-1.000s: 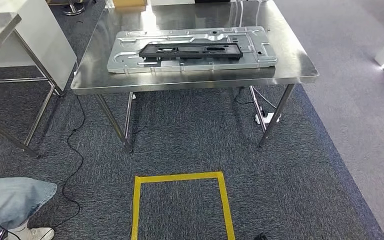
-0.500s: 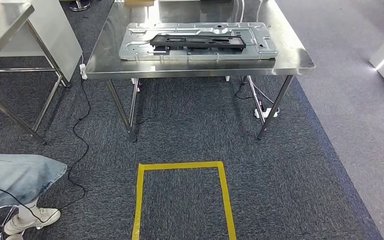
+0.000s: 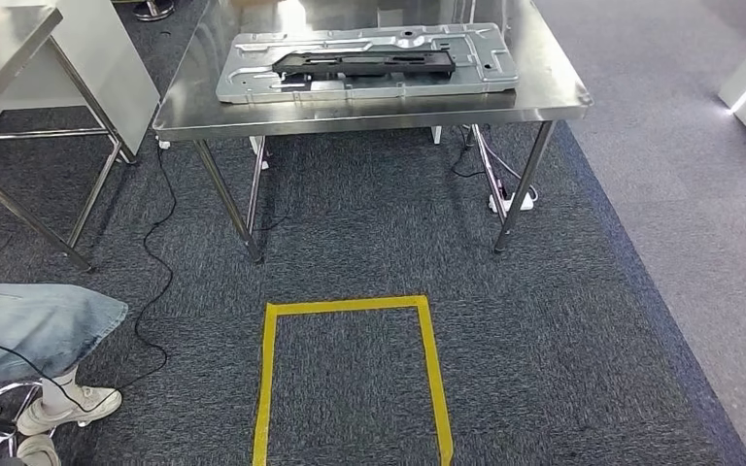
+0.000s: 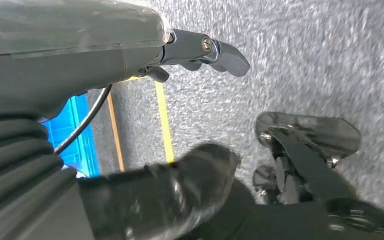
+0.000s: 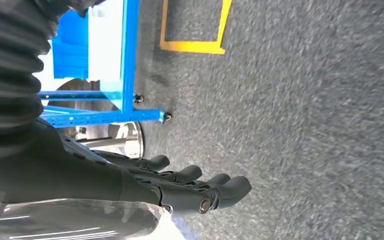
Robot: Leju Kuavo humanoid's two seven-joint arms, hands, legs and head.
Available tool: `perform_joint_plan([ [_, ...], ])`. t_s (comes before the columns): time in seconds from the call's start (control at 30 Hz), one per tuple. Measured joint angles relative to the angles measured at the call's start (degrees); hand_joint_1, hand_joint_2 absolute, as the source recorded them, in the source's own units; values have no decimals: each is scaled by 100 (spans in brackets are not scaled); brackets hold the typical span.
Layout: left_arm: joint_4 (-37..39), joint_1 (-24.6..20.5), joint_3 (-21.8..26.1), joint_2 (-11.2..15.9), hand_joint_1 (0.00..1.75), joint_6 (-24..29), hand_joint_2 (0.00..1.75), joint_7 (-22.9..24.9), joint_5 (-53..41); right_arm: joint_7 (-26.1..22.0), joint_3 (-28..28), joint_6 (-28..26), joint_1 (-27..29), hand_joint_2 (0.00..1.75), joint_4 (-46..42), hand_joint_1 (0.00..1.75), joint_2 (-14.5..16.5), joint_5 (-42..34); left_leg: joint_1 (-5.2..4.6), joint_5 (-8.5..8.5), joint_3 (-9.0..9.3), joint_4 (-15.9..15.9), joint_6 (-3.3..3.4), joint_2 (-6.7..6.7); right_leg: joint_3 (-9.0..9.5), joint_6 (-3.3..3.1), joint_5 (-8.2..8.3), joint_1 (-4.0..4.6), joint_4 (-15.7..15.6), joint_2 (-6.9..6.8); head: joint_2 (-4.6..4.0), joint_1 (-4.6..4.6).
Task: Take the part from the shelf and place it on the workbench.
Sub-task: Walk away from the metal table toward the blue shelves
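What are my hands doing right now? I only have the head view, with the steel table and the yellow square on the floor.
Observer: Your left hand hangs over the grey carpet and holds nothing.
Operator: And the right one?
Observer: The right hand holds nothing either; its fingers are apart and lightly bent.
Operator: Anything close to it?
Observer: A blue wheeled frame stands on the carpet near that hand, apart from it.
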Motion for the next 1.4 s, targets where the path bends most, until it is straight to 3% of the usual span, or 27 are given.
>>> perform_joint_plan([
  [0.03, 1, 41, -96, 0, 0, 0, 175, -9, 77, -11, 12, 14, 1, 175, -11, 0, 0, -34, 0, -104, -82, 271, -1, -1, -28, -7, 19, 19, 5, -1, 0, 0],
  [0.07, 1, 92, -207, 1, 0, 0, 175, -20, 173, -25, 26, 35, 1, 175, -30, 0, 0, -84, -2, -88, -68, 349, 11, -1, -49, -9, 33, 38, 12, 0, 0, 0],
  [0.1, 2, 146, -323, 2, 0, 0, 131, -32, 281, -40, 44, 61, 1, 175, -59, 0, 0, -146, -7, 28, 52, 210, 37, -3, -61, -10, 42, 56, 20, 5, 0, -1],
  [0.2, 2, 312, -689, 37, 0, -1, 0, -69, 645, -99, 129, 146, -3, 44, -176, 0, 7, -362, -59, 472, 726, -933, 187, -9, -71, 11, 56, 90, 35, 13, 0, 2],
  [0.23, 3, 356, -825, 54, 0, -1, 0, -80, 775, -119, 165, 174, -4, 0, -214, 0, 9, -440, -82, 525, 859, -1191, 223, -9, -75, 31, 65, 93, 36, 8, 0, 3],
  [0.33, 3, 457, -1238, 84, 0, -3, 0, -111, 1155, -178, 268, 263, 2, 0, -315, 0, 6, -672, -94, 556, 920, -1384, 276, -3, -72, 125, 93, 94, 15, -12, 0, 2],
  [0.4, -1, 512, -1530, 100, 0, -5, 0, -140, 1419, -217, 346, 320, 39, 0, -362, 0, -6, -831, -59, 622, 945, -1493, 336, 14, -127, 182, -31, 95, 153, 0, 0, 9],
  [0.5, -55, 552, -1969, 136, 0, -10, 0, -181, 1810, -269, 464, 409, 162, 0, -382, 0, -19, -1066, -56, 673, 916, -1538, 397, 36, -559, 231, -573, 63, 1081, 31, 0, 16],
  [0.53, -94, 554, -2114, 150, 0, -12, 0, -191, 1938, -288, 503, 439, 221, 0, -380, 0, -21, -1144, -60, 674, 901, -1530, 397, 43, -698, 247, -683, 51, 1385, 34, 0, 16],
  [0.57, -144, 554, -2256, 161, 0, -15, 0, -202, 2064, -307, 539, 466, 288, 0, -377, 0, -23, -1221, -60, 670, 895, -1517, 394, 55, -754, 263, -675, 38, 1513, 33, 0, 16],
  [0.6, -198, 550, -2392, 172, 0, -17, 0, -213, 2184, -322, 573, 493, 356, 0, -371, 0, -28, -1295, -57, 661, 894, -1499, 385, 71, -709, 278, -557, 25, 1430, 27, 0, 17],
  [0.67, -325, 540, -2674, 188, 0, -21, 0, -242, 2429, -352, 647, 552, 481, 0, -354, 0, -39, -1445, -50, 617, 896, -1437, 339, 121, -376, 291, -166, 2, 740, -70, 0, 18],
  [0.73, -442, 533, -2954, 215, 0, -23, 0, -269, 2669, -390, 730, 609, 576, 0, -336, 0, -46, -1590, -70, 552, 887, -1354, 262, 181, -129, 250, 31, 22, 185, -177, 0, 15],
  [0.83, -577, 537, -3390, 263, 0, -26, 0, -301, 3047, -451, 878, 694, 701, 0, -330, 0, -54, -1817, -86, 503, 900, -1327, 164, 284, -114, 147, 35, 49, 101, -97, 0, 12],
  [0.9, -635, 576, -3696, 297, 0, -35, 0, -325, 3314, -493, 988, 755, 754, 0, -340, 0, -61, -1976, -63, 369, 866, -1192, 98, 225, -112, 77, 62, 31, 70, -28, 0, 13],
  [0.93, -646, 615, -3837, 310, 0, -42, 0, -339, 3439, -513, 1035, 781, 762, 0, -357, 0, -66, -2050, -49, 214, 776, -978, 67, 153, -116, 45, 77, 20, 55, 3, 0, 13],
  [1.0, -649, 736, -4113, 327, 0, -60, 0, -361, 3695, -555, 1129, 836, 757, 0, -440, 0, -75, -2202, -27, -183, 450, -260, 27, 22, -141, 13, 88, 20, 55, 78, 0, 11],
  [1.03, -644, 813, -4243, 333, 0, -67, 0, -368, 3815, -574, 1170, 863, 745, 0, -502, 0, -78, -2274, -20, -311, 290, 78, 17, 3, -152, 8, 90, 25, 61, 125, 0, 11],
  [1.07, -631, 899, -4373, 341, 0, -74, 0, -374, 3937, -596, 1214, 890, 727, 0, -574, 0, -79, -2346, -16, -333, 197, 267, 15, -5, -158, 7, 91, 30, 67, 176, 0, 10],
  [1.1, -609, 988, -4495, 349, 0, -79, 0, -381, 4045, -616, 1252, 914, 705, 0, -652, 0, -79, -2411, -16, -239, 204, 241, 23, -12, -159, 7, 91, 32, 72, 234, 0, 10],
  [1.13, -581, 1076, -4613, 359, 0, -84, 0, -388, 4149, -632, 1286, 936, 675, 0, -737, 0, -79, -2474, -15, -51, 310, 2, 38, -34, -155, 9, 91, 33, 77, 292, 0, 10],
  [1.2, -510, 1254, -4855, 386, 0, -91, 0, -402, 4357, -663, 1360, 982, 604, 0, -916, 0, -79, -2601, -16, 345, 654, -774, 93, -221, -154, 34, 93, 38, 85, 410, 0, 11],
  [1.23, -479, 1333, -4978, 401, 0, -93, 0, -410, 4464, -680, 1399, 1006, 572, 0, -996, 0, -79, -2665, -19, 454, 783, -1064, 119, -315, -165, 62, 99, 40, 89, 468, 0, 11],
  [1.3, -440, 1452, -5253, 432, 0, -98, 0, -436, 4699, -720, 1492, 1060, 543, 0, -1121, 0, -81, -2806, -37, 488, 870, -1273, 161, -387, -200, 140, 123, 35, 81, 566, 0, 12],
  [1.37, -446, 1498, -5543, 460, 0, -102, 0, -464, 4948, -753, 1580, 1114, 582, 0, -1172, 0, -97, -2956, -32, 531, 884, -1321, 226, -281, -213, 213, 138, 27, 71, 613, 0, 13],
  [1.4, -469, 1495, -5683, 472, 0, -104, 0, -479, 5068, -767, 1621, 1142, 625, 0, -1175, 0, -108, -3030, -21, 560, 895, -1364, 274, -222, -239, 239, 83, 34, 137, 544, 0, 20],
])
